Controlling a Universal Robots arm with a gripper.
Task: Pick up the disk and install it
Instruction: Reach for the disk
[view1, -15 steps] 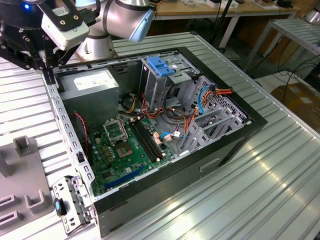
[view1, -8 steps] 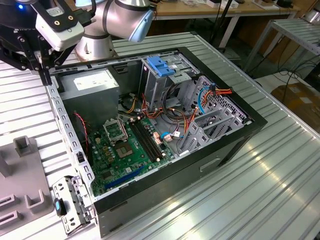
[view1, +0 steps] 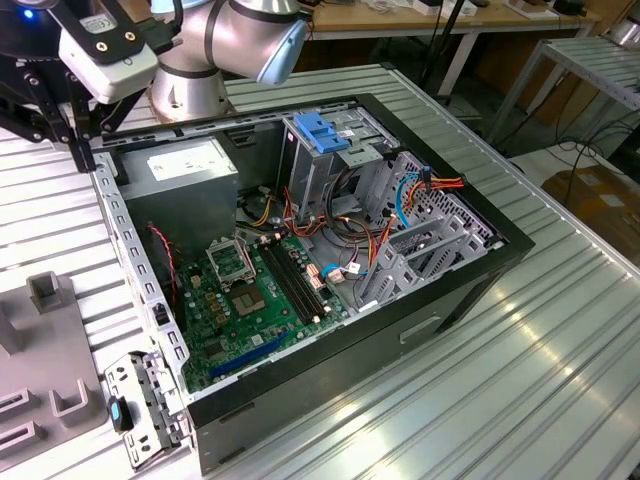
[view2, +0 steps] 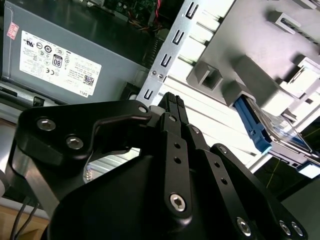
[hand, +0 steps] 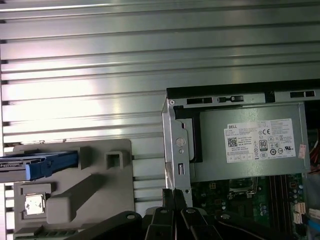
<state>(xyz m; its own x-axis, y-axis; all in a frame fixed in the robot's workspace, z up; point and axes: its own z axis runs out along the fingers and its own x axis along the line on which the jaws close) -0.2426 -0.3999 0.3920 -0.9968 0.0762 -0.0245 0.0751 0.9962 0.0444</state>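
The disk (hand: 37, 165) stands on edge in a slot of a grey holder block (hand: 85, 195), its blue rail facing out; in the second wrist view the disk (view2: 257, 127) shows the same blue rail. My gripper (view2: 172, 100) is shut with nothing in it, its black fingertips (hand: 175, 197) pressed together. It hangs over the computer case's side wall (hand: 175, 150), beside the power-supply corner and well apart from the disk. In the exterior view the gripper (view1: 78, 150) is at the upper left, above the case's corner.
The open computer case (view1: 460, 290) lies on a ribbed metal table (view1: 520, 380). Inside are a grey power-supply box (view1: 190, 170), a green motherboard (view1: 250, 290), cables, and a metal drive cage with a blue handle (view1: 325, 135). A hinged metal latch hangs open on the case's edge by the holder block (view1: 40, 350).
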